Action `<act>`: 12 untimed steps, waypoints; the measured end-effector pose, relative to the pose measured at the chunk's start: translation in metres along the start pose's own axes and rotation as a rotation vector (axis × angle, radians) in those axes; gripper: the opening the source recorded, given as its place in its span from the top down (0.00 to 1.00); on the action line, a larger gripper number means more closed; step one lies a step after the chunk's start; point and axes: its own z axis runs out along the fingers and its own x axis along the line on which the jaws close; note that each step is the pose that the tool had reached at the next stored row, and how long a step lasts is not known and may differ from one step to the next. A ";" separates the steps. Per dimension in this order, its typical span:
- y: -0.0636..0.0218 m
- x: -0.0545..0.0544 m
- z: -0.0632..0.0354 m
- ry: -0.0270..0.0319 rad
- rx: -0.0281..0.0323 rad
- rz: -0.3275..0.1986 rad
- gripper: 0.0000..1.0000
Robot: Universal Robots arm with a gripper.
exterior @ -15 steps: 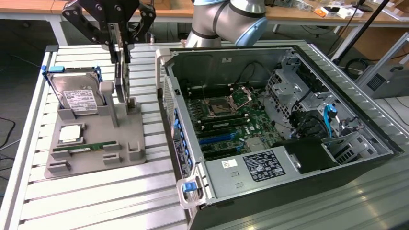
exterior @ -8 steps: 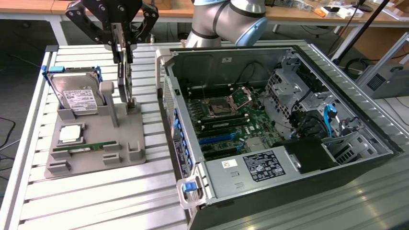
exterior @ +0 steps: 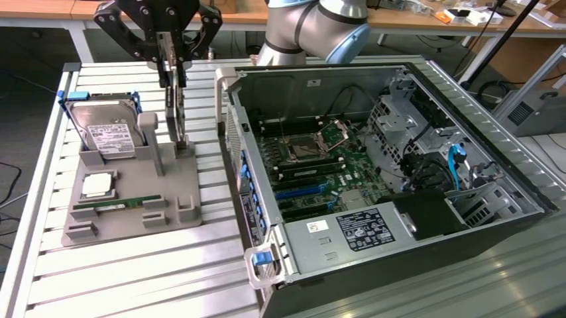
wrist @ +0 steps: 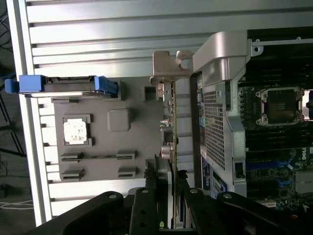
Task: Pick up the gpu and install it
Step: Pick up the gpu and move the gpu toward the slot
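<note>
**Tool clamped on gpu at the parts fixture, beside the open case**

Tool point(exterior: 174, 65): black fingers closed from both sides onto the top edge of the gpu point(exterior: 179, 112). In the wrist view the tool point(wrist: 172, 198) has one finger on each face of the thin board, with the gpu point(wrist: 172, 142) seen edge-on between them.

Gpu: upright and on edge, hanging straight down from the tool. Its silver end bracket point(wrist: 168, 66) is at the end farthest from the fingers. The lower edge sits at the back of the grey fixture point(exterior: 132, 212), on the side nearest the computer case point(exterior: 495, 218). Cannot tell whether that edge rests in the fixture or has cleared it. The card is outside the case, just beside its near wall.

Fixture: lies flat on the slatted metal surface point(exterior: 132, 278), on the exterior view's left. It carries a hard drive point(exterior: 106, 132) with a white label, propped at a tilt in a blue-edged carrier. Also on it are a square processor chip point(exterior: 97, 185) lying flat and a narrow green RAM stick point(exterior: 119, 202) standing on edge, in front of the drive.

Case: lies on its side, open, on the exterior view's right. The motherboard point(exterior: 309, 156) is exposed, with the processor socket near its middle and blue slots point(exterior: 296, 192) closer to the power supply point(exterior: 354, 232).

Arm point(exterior: 319, 26): grey with blue joint caps, behind the case.
</note>
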 end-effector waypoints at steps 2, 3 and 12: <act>0.0000 0.000 0.0000 0.0000 0.0001 0.000 0.73; 0.0000 -0.001 0.0000 0.0000 0.0001 0.000 0.73; 0.0002 -0.003 0.0001 0.0000 0.0004 0.000 0.73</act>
